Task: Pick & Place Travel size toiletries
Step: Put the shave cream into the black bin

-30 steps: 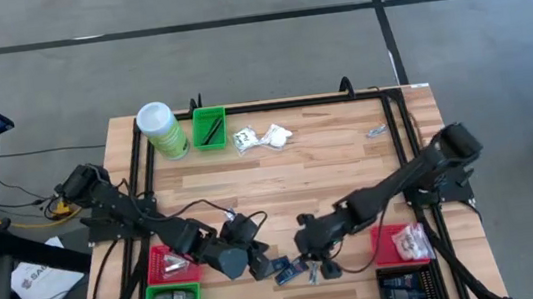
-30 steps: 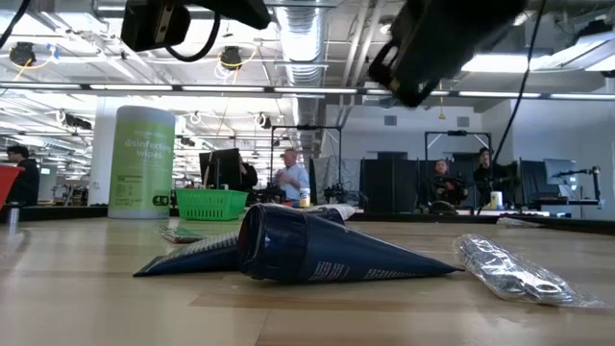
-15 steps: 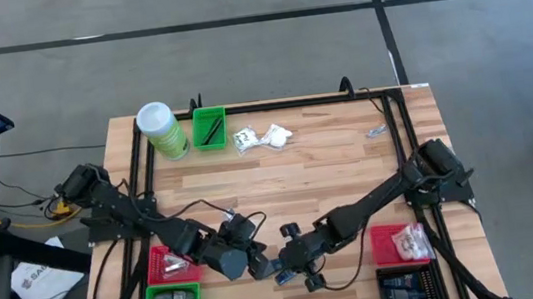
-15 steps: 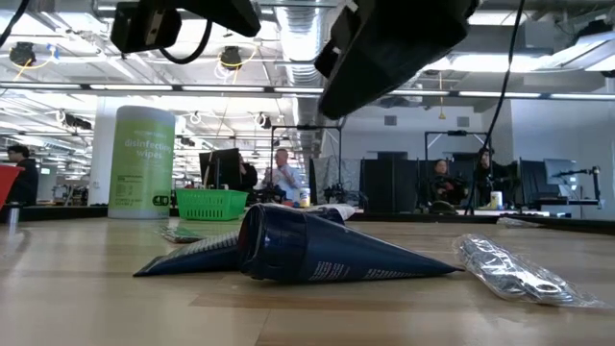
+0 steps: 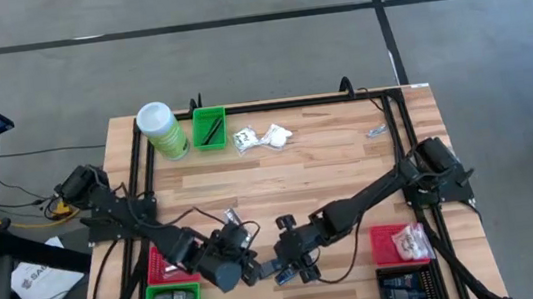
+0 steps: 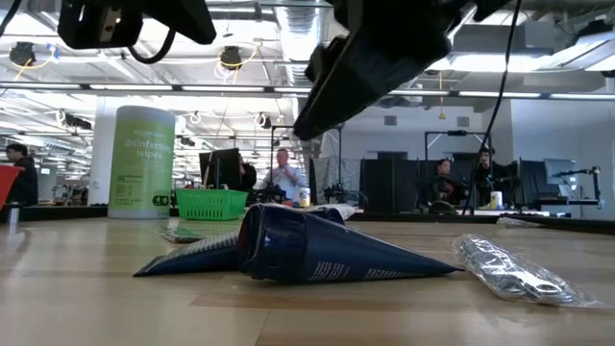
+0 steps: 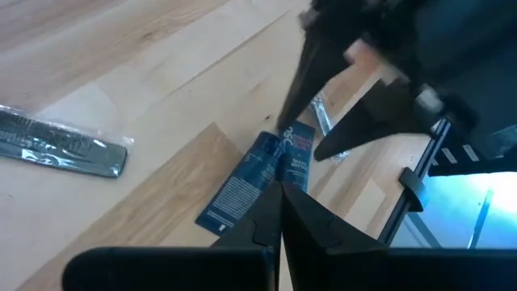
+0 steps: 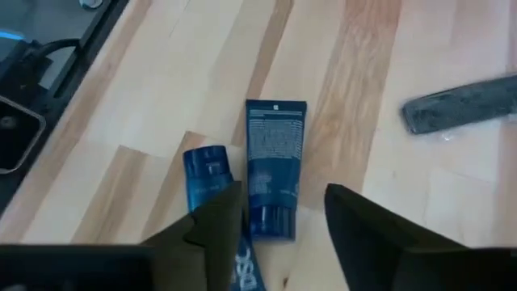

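— Toiletries first: two dark blue tubes (image 8: 274, 166) lie side by side, touching, at the table's near edge, between the two arms. The longer one is flat on the wood; the shorter blue tube (image 8: 212, 174) is angled against it.

— How would they handle, you reckon?

— Light and soft, I'd say. The crimped end is thin and floppy, the cap end stiffer and rounder. The skin looks glossy, so it may slip. I'd pinch across the middle of the body, near the cap.

— And the claws?

— The right gripper (image 8: 283, 234) hangs directly over the longer tube, fingers spread apart with the cap end showing between them, nothing held. The left gripper (image 7: 281, 212) sits just beside the pair, its fingers pressed together, empty.

— Anything else close by?

— A silvery packet (image 8: 463, 107) lies near the tubes, apart from them. Farther back are white sachets (image 5: 263, 137), a green bin (image 5: 210, 128) and a wipes canister (image 5: 162, 129). The red bin (image 5: 390, 246) holding clear packets is by the right arm.
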Tool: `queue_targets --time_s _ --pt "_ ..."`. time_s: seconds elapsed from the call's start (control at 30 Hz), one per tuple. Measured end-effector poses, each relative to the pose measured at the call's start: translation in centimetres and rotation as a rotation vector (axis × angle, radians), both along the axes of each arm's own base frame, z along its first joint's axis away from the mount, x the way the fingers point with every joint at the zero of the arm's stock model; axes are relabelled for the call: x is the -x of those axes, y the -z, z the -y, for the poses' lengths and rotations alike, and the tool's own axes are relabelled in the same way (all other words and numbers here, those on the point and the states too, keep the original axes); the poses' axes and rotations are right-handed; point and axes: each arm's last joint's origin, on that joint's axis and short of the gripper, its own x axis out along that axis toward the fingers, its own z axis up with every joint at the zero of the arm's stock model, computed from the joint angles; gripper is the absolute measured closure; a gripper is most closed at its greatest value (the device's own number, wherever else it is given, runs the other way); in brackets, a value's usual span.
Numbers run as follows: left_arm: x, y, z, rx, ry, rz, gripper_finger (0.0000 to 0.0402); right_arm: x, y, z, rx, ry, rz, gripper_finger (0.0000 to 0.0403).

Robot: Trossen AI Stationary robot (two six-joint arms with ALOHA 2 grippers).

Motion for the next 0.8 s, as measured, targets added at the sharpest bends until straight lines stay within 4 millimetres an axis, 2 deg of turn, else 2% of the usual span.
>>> queue_targets --time_s 0.13,0.2,0.3,0.7,0.8 --pt "0.0 0.0 0.0 0.004 -0.006 0.003 0.0401 0.1 1.6 -0.1 0.025 -0.007 -0.064 0.0203" --pt "0.0 0.0 0.0 0.006 -0.008 0.005 0.0401 -0.2 1.9 -0.4 0.019 -0.012 -0.046 0.0191" --pt "0.0 0.0 0.1 0.015 -0.015 0.008 0.0401 0.2 2.5 -0.6 0.032 -0.014 -0.088 0.0181" --pt "0.0 -0.1 0.1 0.006 -0.028 0.021 0.0401 -0.3 2.2 0.0 0.030 -0.005 -0.054 0.0190" --pt "0.0 -0.1 0.1 0.005 -0.030 0.025 0.0401 -0.5 3.0 0.1 0.021 -0.014 -0.080 0.0195"
